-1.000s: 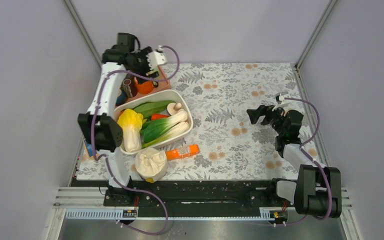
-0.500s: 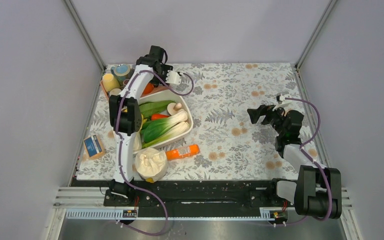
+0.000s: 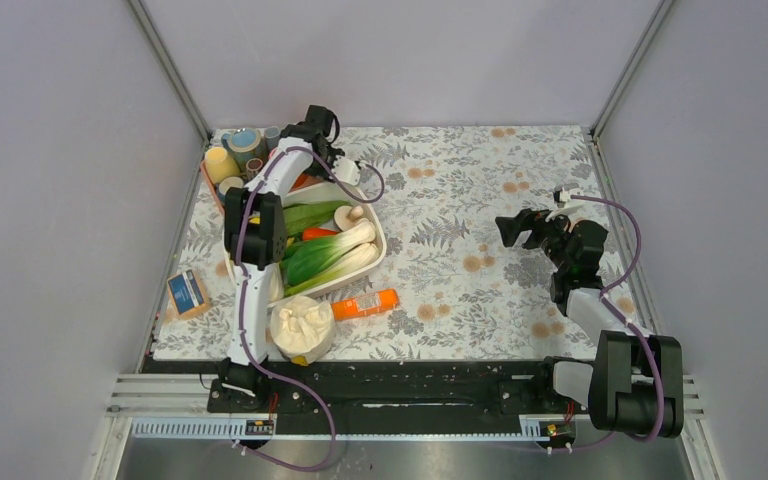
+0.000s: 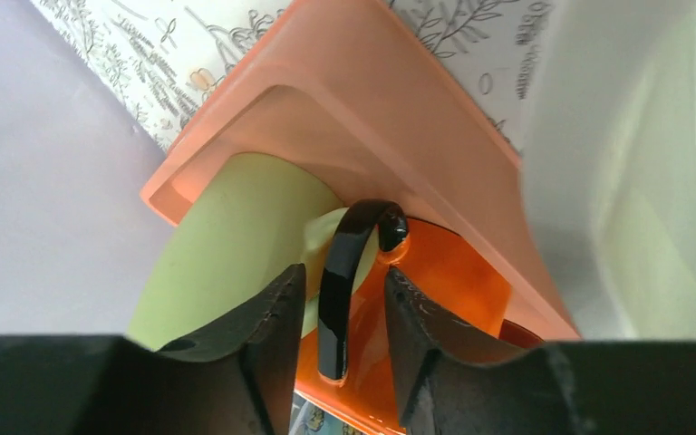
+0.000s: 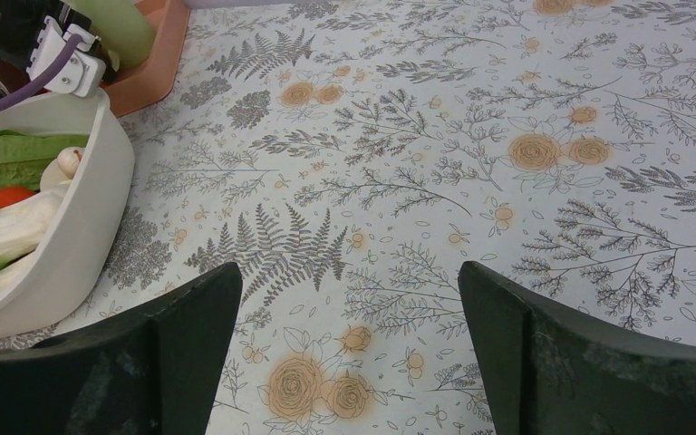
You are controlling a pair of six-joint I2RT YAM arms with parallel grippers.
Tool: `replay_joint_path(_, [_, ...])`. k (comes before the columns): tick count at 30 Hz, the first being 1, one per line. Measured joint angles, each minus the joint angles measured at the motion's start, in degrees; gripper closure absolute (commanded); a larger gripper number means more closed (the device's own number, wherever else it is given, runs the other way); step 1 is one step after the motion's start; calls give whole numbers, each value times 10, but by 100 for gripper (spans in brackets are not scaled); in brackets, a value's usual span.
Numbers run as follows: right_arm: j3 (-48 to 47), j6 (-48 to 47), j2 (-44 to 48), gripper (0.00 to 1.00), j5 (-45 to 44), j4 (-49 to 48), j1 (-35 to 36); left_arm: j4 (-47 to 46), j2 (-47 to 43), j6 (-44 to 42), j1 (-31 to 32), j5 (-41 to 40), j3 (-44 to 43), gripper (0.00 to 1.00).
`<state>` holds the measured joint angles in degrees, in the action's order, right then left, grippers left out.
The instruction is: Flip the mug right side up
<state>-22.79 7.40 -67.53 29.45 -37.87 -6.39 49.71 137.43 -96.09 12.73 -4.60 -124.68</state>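
The orange mug [image 4: 453, 281] with a black handle [image 4: 349, 263] sits in a salmon tray [image 4: 344, 82] at the table's far left, next to a pale green cup [image 4: 227, 236]. In the left wrist view my left gripper [image 4: 344, 275] straddles that handle, one finger on each side, with thin gaps still showing. From above, the left gripper [image 3: 307, 170] reaches down into the tray and covers most of the mug [image 3: 302, 183]. Which way up the mug stands I cannot make out. My right gripper [image 3: 506, 229] hovers wide open and empty [image 5: 349, 299] over the floral cloth at the right.
A white bowl [image 3: 375, 228] full of vegetables stands just in front of the tray. Before it lie an orange packet [image 3: 365, 303], a white tied pouch [image 3: 302, 328] and a blue box [image 3: 187, 292]. Other cups [image 3: 244, 141] crowd the tray's back.
The left arm dropped onto the mug. Its jaws narrowed around the handle. The right arm stayed still.
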Motion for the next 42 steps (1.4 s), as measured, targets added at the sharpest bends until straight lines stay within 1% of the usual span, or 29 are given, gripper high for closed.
replay_joint_path(4, [0, 0, 0, 1, -1, 0, 0, -28, 4, 0, 4, -20, 1, 75])
replay_joint_path(8, [0, 0, 0, 1, -1, 0, 0, -45, 5, -5, 7, -34, 7, 82])
replay_joint_path(9, [0, 0, 0, 1, -1, 0, 0, -51, 5, -6, 8, -37, 11, 87])
replay_joint_path(11, [0, 0, 0, 1, -1, 0, 0, -75, 3, -8, 9, -40, 24, 100])
replay_joint_path(18, [0, 0, 0, 1, -1, 0, 0, -152, -9, -9, 12, -54, 73, 100])
replay_joint_path(24, [5, 0, 0, 1, -5, -2, 0, -240, -52, 22, 9, -43, 155, 100])
replay_joint_path(27, [7, 2, 1, 1, -5, -4, 0, -272, -82, 48, 4, -31, 191, 100])
replay_joint_path(31, [8, 2, 3, 1, -5, -5, 0, -301, -109, 85, -5, -16, 214, 100])
replay_joint_path(35, [11, 2, 5, 1, -7, -6, 0, -326, -115, 128, -15, -12, 221, 100])
replay_joint_path(42, [12, 16, 5, 1, -13, -13, 0, -382, -119, 229, -33, -17, 226, 100])
